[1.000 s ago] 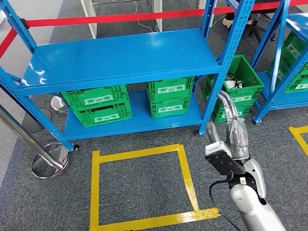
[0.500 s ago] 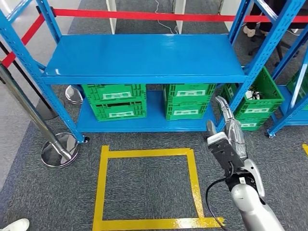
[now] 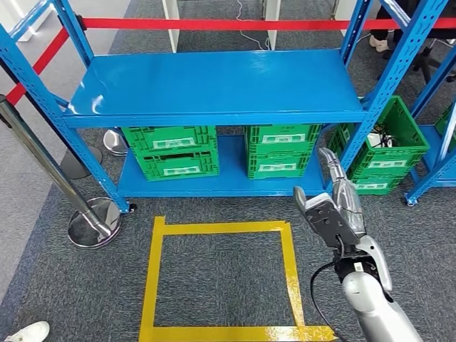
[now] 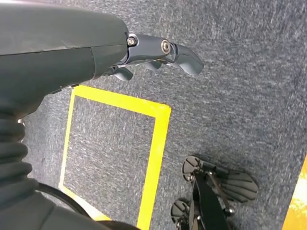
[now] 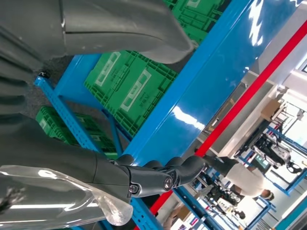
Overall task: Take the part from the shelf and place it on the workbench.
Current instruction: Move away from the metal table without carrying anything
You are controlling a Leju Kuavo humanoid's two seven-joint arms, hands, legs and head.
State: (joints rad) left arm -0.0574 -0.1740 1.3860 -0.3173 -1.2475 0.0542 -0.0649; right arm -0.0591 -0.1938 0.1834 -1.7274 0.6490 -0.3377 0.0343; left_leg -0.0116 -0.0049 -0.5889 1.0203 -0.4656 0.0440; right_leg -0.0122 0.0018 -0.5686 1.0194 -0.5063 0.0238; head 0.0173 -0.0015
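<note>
Your right robot hand (image 3: 334,206) is raised in front of the right-hand post of the blue shelf (image 3: 215,85), above the level of its upper board. Its fingers are stretched out straight and its thumb stands away from them. In the right wrist view the gap between thumb and fingers is clear through to the crates behind, so nothing is clamped there. A sheet of clear plastic (image 5: 54,201) lies along the outer side of that hand; you cannot tell from these pictures whether it is a wrapped part or a cover on the hand.

Your left robot hand (image 4: 159,52) hangs over the grey carpet with its fingers extended, apart and holding nothing. Beneath it is most of the yellow tape square (image 3: 159,278) marked on the floor in front of the shelf.

No part can be picked out for certain. On the lower board stand two stacks of green crates (image 3: 171,151), side by side with a gap between them. An open green crate (image 3: 397,142) sits on another green crate just past the right post, with a white object and cables inside.

A red barrier tape (image 3: 215,23) runs behind the shelf. A chrome stanchion (image 3: 91,222) stands at the left, and a white shoe (image 3: 29,331) shows at the lower left corner.
</note>
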